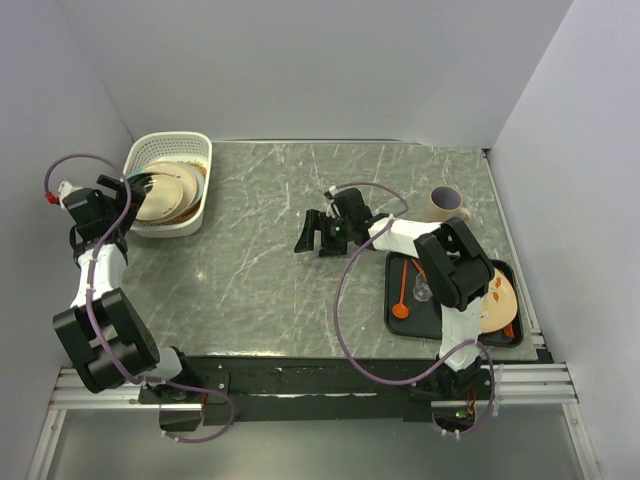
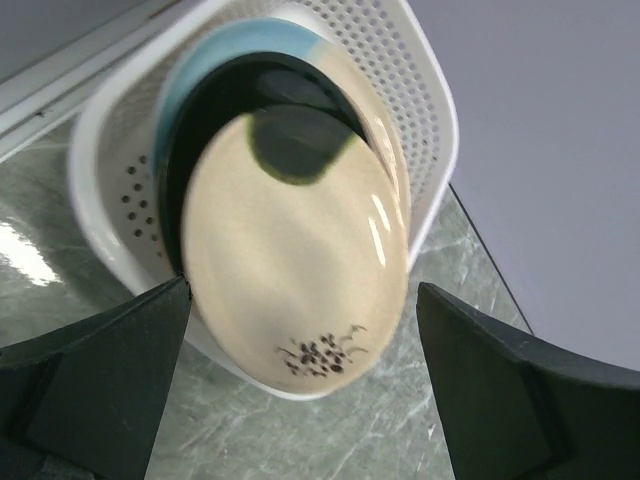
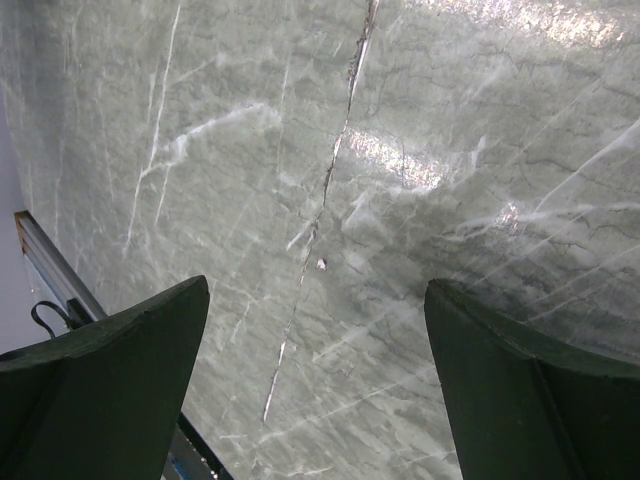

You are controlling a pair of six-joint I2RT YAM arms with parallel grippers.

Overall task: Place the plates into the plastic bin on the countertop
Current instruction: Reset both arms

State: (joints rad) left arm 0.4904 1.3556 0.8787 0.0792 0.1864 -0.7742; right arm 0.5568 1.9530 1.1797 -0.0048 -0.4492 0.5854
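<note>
The white lattice plastic bin (image 1: 196, 150) stands at the far left of the countertop (image 1: 270, 280). It holds several stacked plates. In the left wrist view the bin (image 2: 430, 120) holds a blue-and-cream plate (image 2: 220, 50), a dark plate (image 2: 250, 85) and, on top, a cream plate with a dark sprig (image 2: 290, 260) that leans tilted over the near rim. My left gripper (image 1: 133, 190) (image 2: 302, 330) is open and empty just in front of this plate. My right gripper (image 1: 312, 232) (image 3: 315, 300) is open and empty over bare countertop (image 3: 330, 150). Another cream plate with orange marks (image 1: 500, 298) lies on the tray at the right.
A flat black tray (image 1: 400, 300) at the right holds an orange spoon (image 1: 402, 290) and a clear item beside the plate, partly hidden by my right arm. A tan mug (image 1: 445, 205) stands behind the tray. Grey walls close in the back and both sides.
</note>
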